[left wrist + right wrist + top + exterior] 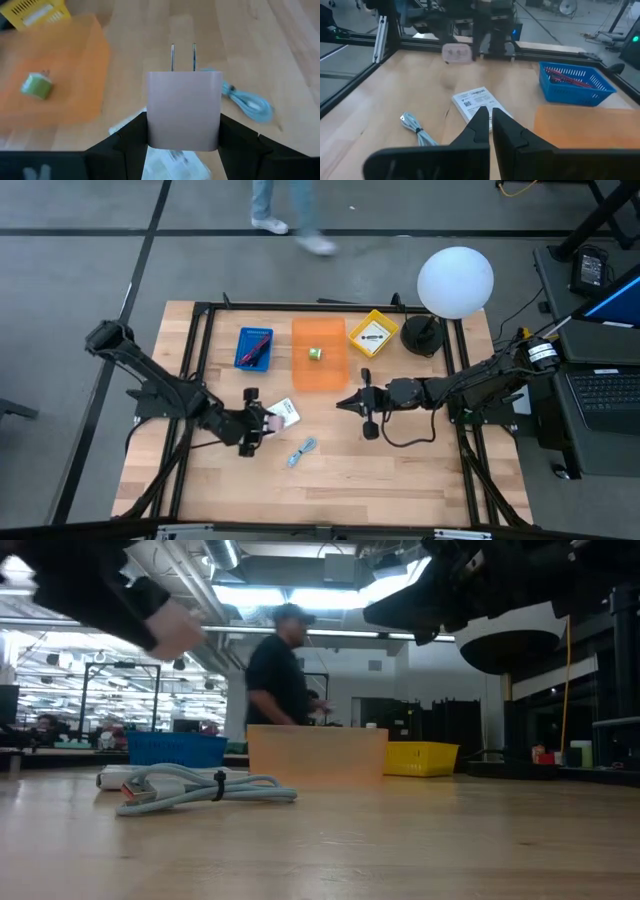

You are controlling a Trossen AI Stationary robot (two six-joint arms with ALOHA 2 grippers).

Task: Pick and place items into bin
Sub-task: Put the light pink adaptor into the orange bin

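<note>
The left hand (182, 135) grips a pink plug cube (183, 110) by its sides, prongs pointing forward, lifted off the table (400, 480) so it can be carried to the orange bin (320, 355). Beneath it lies the white packet (285, 413), with the light-blue cable (301, 451) nearby. The right hand (352, 402) waits clenched and empty.

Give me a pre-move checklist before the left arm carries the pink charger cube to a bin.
1. Grip: left gripper shut on the pink charger cube, prongs pointing away: ok.
2. Cube lifted off the table: ok.
3. Orange bin has room, only a green cube inside: ok.
4. Right gripper shut, empty, beside the orange bin near the path: not ok.
5. White packet and light-blue cable lying apart from the bins: ok.
</note>
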